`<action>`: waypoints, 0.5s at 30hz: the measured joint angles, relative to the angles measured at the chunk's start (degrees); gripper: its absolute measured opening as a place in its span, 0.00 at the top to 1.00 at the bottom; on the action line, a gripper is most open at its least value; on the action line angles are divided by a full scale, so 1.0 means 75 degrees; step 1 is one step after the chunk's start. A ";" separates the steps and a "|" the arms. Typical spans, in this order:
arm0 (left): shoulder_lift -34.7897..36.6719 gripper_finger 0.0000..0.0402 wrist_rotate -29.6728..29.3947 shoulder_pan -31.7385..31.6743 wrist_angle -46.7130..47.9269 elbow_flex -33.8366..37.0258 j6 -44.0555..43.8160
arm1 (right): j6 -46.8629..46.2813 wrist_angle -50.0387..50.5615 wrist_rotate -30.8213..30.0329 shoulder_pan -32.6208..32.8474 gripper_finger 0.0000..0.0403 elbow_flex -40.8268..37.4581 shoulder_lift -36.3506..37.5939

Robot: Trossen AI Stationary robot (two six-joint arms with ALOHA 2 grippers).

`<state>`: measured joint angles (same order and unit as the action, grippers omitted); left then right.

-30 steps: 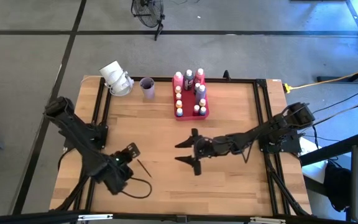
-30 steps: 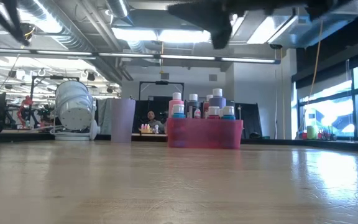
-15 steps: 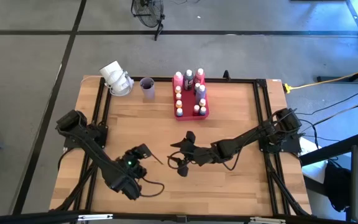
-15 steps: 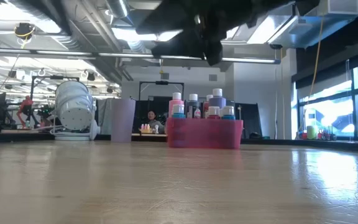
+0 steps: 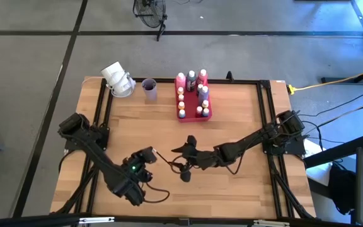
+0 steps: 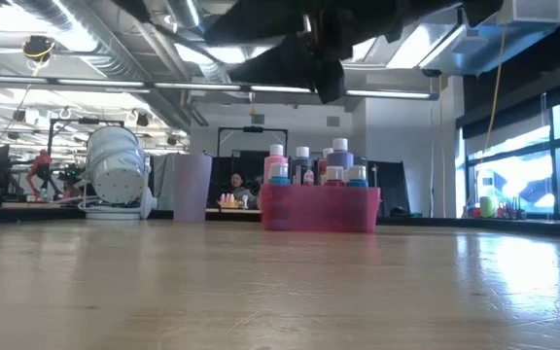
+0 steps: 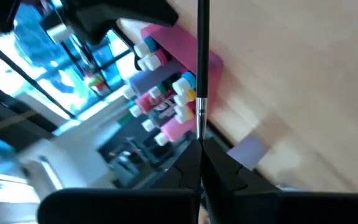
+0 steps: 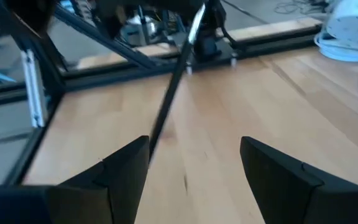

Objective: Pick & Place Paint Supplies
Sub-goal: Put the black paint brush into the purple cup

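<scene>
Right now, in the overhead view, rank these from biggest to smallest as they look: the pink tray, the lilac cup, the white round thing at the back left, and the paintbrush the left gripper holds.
1. Pink tray
2. White round object
3. Lilac cup
4. Paintbrush in the left gripper: a thin sliver, partly hidden, so its length against the cup is unsure.

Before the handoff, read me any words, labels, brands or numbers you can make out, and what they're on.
No text can be read in any view.
Light-capped paint bottles in the pink-red rectangular tray: labels too small to read.
One bottle label in the left wrist view: dark marks, too blurred to read.
</scene>
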<state>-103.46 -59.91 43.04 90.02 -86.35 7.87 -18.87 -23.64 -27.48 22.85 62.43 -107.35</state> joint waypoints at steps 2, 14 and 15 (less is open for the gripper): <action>0.0000 1.00 -0.0133 0.0022 -0.0001 0.0065 0.0336 | -0.0021 -0.0208 0.0106 -0.0003 0.36 0.0000 0.0003; 0.0000 1.00 -0.1393 0.0053 -0.0033 0.0097 0.1148 | -0.0007 -0.0498 0.0279 -0.0003 0.36 0.0000 0.0003; 0.0000 1.00 -0.1466 0.0056 -0.0034 0.0097 0.1199 | -0.0004 -0.0495 0.0279 -0.0003 0.36 0.0000 0.0003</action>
<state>-103.46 -70.91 43.46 89.77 -85.62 16.86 -18.90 -27.36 -25.39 22.83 62.43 -107.33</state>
